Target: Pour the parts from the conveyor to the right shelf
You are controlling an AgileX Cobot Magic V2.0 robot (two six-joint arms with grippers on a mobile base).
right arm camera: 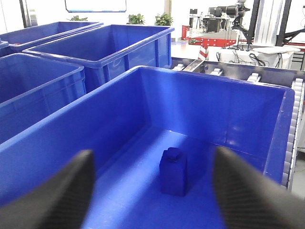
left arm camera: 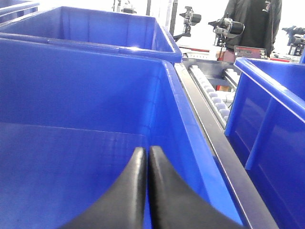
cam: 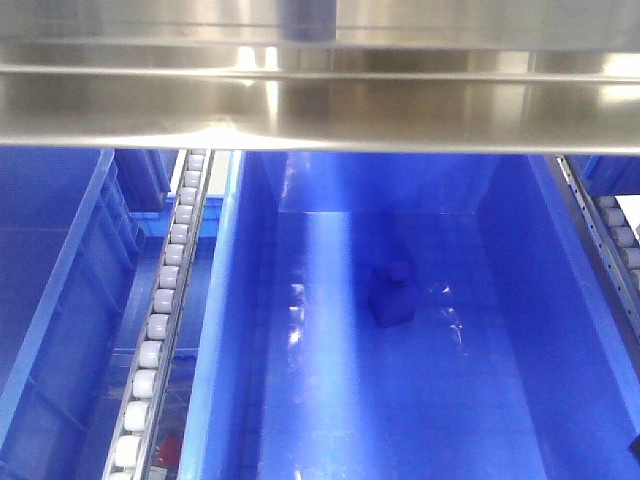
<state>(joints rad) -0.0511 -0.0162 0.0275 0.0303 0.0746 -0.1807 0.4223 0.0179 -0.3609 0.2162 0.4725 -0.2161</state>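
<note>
blue block (right arm camera: 173,171) upright on tub (right arm camera: 143,102) floor, mid-tub | left gripper (left arm camera: 145,157) jaws pressed together, empty | right gripper (right arm camera: 152,181) jaws wide, empty

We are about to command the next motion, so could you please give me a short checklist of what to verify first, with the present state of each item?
1. Blue part is inside the tub on the shelf: ok; it stands upright on the tub floor.
2. Right gripper is empty: ok; fingers wide apart, nothing between them.
3. Left gripper is empty: ok; fingers are closed together with nothing visible between them.
4. Part is clear of the right gripper's fingers: ok; it sits apart, between and beyond them.
5. Roller track beside the tub is unobstructed: cannot tell; only part of it shows.
6. More parts waiting on the conveyor: cannot tell; it is not in view.
</note>
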